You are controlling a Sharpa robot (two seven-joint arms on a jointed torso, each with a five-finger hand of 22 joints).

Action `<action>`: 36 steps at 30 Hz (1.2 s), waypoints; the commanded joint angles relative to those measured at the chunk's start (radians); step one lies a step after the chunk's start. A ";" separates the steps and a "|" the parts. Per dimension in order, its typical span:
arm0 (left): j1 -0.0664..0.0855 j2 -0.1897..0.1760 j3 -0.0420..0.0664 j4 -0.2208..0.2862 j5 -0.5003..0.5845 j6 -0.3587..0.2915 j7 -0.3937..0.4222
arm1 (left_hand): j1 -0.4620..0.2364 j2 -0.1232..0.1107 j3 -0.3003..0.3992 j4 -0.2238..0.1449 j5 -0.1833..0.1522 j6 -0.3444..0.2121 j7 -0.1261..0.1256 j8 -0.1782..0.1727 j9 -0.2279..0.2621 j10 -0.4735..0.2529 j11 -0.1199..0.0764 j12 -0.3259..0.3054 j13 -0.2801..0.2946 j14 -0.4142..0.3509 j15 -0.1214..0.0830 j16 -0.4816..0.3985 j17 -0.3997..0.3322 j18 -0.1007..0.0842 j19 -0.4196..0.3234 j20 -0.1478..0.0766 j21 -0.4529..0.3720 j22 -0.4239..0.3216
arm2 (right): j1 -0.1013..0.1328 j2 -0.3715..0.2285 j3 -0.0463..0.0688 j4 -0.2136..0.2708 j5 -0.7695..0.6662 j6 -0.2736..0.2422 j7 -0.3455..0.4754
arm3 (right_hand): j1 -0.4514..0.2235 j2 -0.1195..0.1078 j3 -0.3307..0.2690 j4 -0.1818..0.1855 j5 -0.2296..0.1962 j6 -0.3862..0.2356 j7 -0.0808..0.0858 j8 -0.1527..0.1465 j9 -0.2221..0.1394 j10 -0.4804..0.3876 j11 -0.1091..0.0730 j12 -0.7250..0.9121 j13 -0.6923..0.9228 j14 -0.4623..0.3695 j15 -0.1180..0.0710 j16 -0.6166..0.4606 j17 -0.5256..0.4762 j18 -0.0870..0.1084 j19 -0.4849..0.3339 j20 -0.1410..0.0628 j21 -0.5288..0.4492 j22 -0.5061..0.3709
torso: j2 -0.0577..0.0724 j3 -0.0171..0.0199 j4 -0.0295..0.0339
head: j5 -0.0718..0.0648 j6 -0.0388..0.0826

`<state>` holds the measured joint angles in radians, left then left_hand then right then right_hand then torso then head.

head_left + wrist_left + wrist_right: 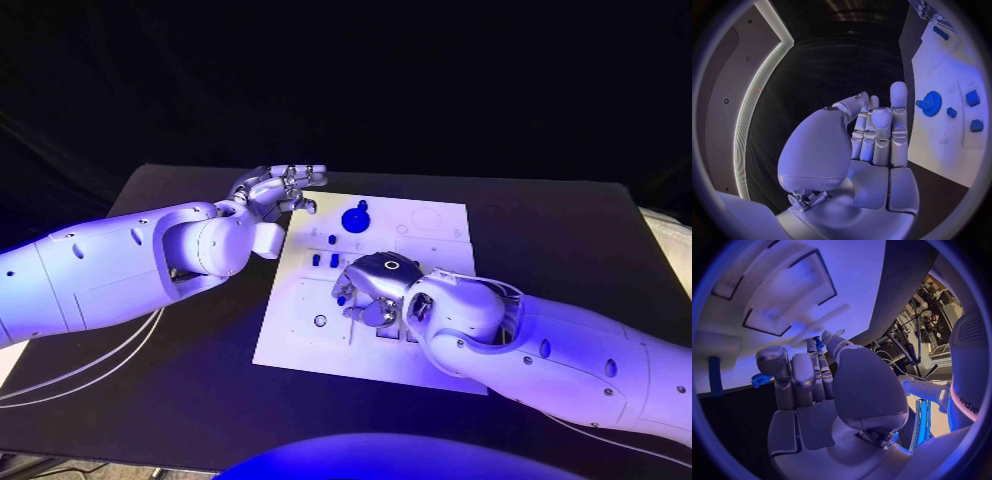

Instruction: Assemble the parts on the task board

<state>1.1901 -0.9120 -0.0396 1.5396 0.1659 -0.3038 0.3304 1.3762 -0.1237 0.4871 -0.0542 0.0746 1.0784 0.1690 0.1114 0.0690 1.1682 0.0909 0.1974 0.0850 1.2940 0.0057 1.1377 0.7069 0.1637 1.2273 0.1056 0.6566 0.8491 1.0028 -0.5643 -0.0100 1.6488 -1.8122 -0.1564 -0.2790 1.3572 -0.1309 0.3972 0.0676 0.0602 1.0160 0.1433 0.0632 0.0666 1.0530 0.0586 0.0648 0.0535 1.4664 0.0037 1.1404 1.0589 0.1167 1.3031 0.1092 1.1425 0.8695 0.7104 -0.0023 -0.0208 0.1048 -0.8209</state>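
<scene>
Right hand [372, 290] hovers over the middle of the white task board [433, 222] in the head view, fingers curled downward above the board's recessed area; whether it grips anything cannot be told from this view. Left hand [274, 190] hovers just off the board's far left corner over the black tabletop [577, 230], its fingers extended together and holding nothing. On the board's far part lies a blue gear [355, 217] with a small round knob above it, and closer in, two small blue blocks [327, 260] stand side by side just beside the right hand. The board itself is a flat white plate with shallow outlined recesses and small holes.

From the left wrist view, the left hand [873, 135] shows straight fingers held close together and an empty palm, apart from the board. The task board [942, 135] lies beside it, carrying the gear [931, 103], toothed at its rim, plus three small blue pieces [972, 98] near it and a blue peg [940, 33] farther along.

From the right wrist view, the right hand [811, 380] has its fingers bent inward, and a small blue part [819, 344] shows at the fingertips, between the opening fingers. The task board [786, 295] shows rectangular recesses with dark edges. A blue peg [714, 376] and a blue toothed piece [759, 380] lie near the board's edge.
</scene>
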 commanded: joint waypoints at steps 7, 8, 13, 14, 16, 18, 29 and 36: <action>0.000 -0.003 0.001 0.001 -0.005 0.030 -0.003 | -0.004 -0.004 -0.005 0.000 0.001 -0.010 0.000 0.006 -0.001 -0.008 0.002 0.004 0.001 -0.007 0.001 -0.005 -0.002 0.017 -0.008 -0.001 -0.004 -0.001 | -0.003 -0.084 0.021 0.079 -0.023 -0.035 -0.040 | 0.008 -0.009 -0.016 -0.002 0.001 0.012 0.000 0.003 0.002 -0.037 0.044 0.021 0.013 -0.003 0.007 -0.007 -0.008 0.017 -0.010 -0.001 -0.008 -0.008 | -0.002 -0.0014 -0.0041 | -0.004 0.008; 0.000 -0.003 0.001 0.001 -0.005 0.030 -0.003 | -0.005 -0.004 -0.006 0.000 0.001 -0.011 0.000 0.006 -0.001 -0.009 0.002 0.004 0.001 -0.007 0.001 -0.005 -0.002 0.017 -0.009 -0.001 -0.005 -0.002 | -0.002 -0.095 0.024 0.087 -0.023 -0.043 -0.041 | 0.008 -0.009 -0.017 -0.002 0.001 0.014 0.000 0.004 0.002 -0.035 0.043 0.023 0.014 -0.003 0.007 -0.008 -0.010 0.018 -0.010 -0.001 -0.008 -0.009 | -0.001 -0.0008 -0.0041 | -0.005 0.009; 0.000 -0.005 0.001 0.001 -0.005 0.031 -0.004 | -0.005 -0.004 -0.006 0.000 0.001 -0.011 0.000 0.006 -0.001 -0.009 0.002 0.004 0.001 -0.007 0.001 -0.005 -0.002 0.017 -0.009 -0.001 -0.005 -0.002 | 0.008 -0.147 0.041 0.116 -0.024 -0.081 -0.049 | 0.011 -0.008 -0.019 -0.004 0.004 0.015 -0.004 0.003 0.002 -0.033 0.042 0.028 0.014 -0.003 0.006 -0.011 -0.014 0.018 -0.009 -0.001 -0.010 -0.010 | -0.001 0.0004 -0.0035 | -0.012 0.016; 0.000 -0.005 0.001 0.001 -0.006 0.031 -0.004 | -0.005 -0.004 -0.006 0.000 0.001 -0.011 0.000 0.006 -0.001 -0.009 0.002 0.004 0.001 -0.007 0.001 -0.005 -0.002 0.017 -0.009 -0.001 -0.005 -0.002 | 0.010 -0.158 0.044 0.120 -0.024 -0.086 -0.051 | 0.011 -0.008 -0.020 -0.004 0.004 0.015 -0.006 0.002 0.002 -0.034 0.042 0.028 0.013 -0.003 0.006 -0.011 -0.014 0.018 -0.009 -0.001 -0.010 -0.011 | -0.001 0.0002 -0.0034 | -0.014 0.019; 0.000 -0.006 0.001 0.001 -0.006 0.031 -0.005 | -0.005 -0.004 -0.006 0.000 0.001 -0.011 0.000 0.006 -0.001 -0.009 0.002 0.004 0.001 -0.007 0.001 -0.005 -0.002 0.017 -0.009 -0.001 -0.005 -0.002 | 0.019 -0.180 0.050 0.129 -0.022 -0.095 -0.056 | 0.011 -0.010 -0.023 -0.004 0.004 0.013 -0.012 0.001 0.002 -0.038 0.041 0.029 0.012 -0.003 0.004 -0.013 -0.017 0.018 -0.009 -0.002 -0.012 -0.012 | -0.001 0.0002 -0.0042 | -0.017 0.020; 0.000 -0.006 0.000 0.000 -0.007 0.032 -0.005 | -0.005 -0.004 -0.006 0.000 0.001 -0.011 0.000 0.006 -0.001 -0.009 0.002 0.004 0.001 -0.007 0.001 -0.005 -0.002 0.017 -0.009 -0.001 -0.005 -0.002 | 0.028 -0.200 0.054 0.137 -0.019 -0.100 -0.061 | 0.011 -0.011 -0.026 -0.003 0.004 0.012 -0.015 0.000 0.001 -0.042 0.040 0.029 0.011 -0.003 0.002 -0.014 -0.019 0.019 -0.009 -0.004 -0.013 -0.014 | -0.001 0.0003 -0.0048 | -0.019 0.022; 0.000 0.004 0.000 -0.010 -0.011 0.037 -0.005 | -0.005 -0.004 -0.006 0.000 0.001 -0.011 0.000 0.006 -0.001 -0.009 0.002 0.004 0.001 -0.007 0.001 -0.005 -0.002 0.017 -0.009 -0.001 -0.005 -0.002 | 0.080 -0.285 0.065 0.140 -0.013 -0.013 -0.099 | 0.014 -0.017 -0.044 0.002 -0.004 0.019 -0.024 0.002 0.002 -0.057 0.028 0.029 0.010 0.002 -0.017 -0.011 -0.019 0.018 -0.004 -0.020 -0.015 -0.013 | 0.001 -0.0012 -0.0061 | -0.036 0.032; -0.001 0.004 0.000 -0.011 -0.011 0.038 -0.005 | -0.005 -0.004 -0.007 -0.001 0.001 -0.012 0.000 0.007 -0.001 -0.010 0.002 0.005 0.001 -0.008 0.001 -0.005 -0.004 0.017 -0.009 -0.001 -0.006 -0.002 | 0.083 -0.289 0.062 0.119 -0.008 0.061 -0.094 | 0.022 -0.018 -0.051 0.003 -0.005 0.031 -0.027 0.004 0.004 -0.056 0.020 0.033 0.011 0.004 -0.028 -0.013 -0.024 0.019 -0.003 -0.030 -0.019 -0.017 | 0.000 0.0002 -0.0036 | -0.038 0.030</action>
<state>1.1896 -0.9095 -0.0401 1.5282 0.1604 -0.2873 0.3212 1.3762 -0.1237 0.4872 -0.0542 0.0745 1.0714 0.1690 0.1114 0.0691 1.1647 0.0945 0.1974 0.0850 1.2939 0.0058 1.1378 0.7041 0.1635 1.2273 0.1056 0.6567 0.8476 1.0864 -0.8562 0.0530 1.7700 -1.8170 -0.1673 -0.3628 1.3706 -0.1442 0.3518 0.0718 0.0601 1.0393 0.1178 0.0614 0.0692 0.9947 0.0846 0.0948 0.0643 1.4647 -0.0165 1.1308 1.0363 0.1162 1.3000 0.0875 1.1301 0.8542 0.7111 -0.0028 -0.0259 0.0673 -0.7900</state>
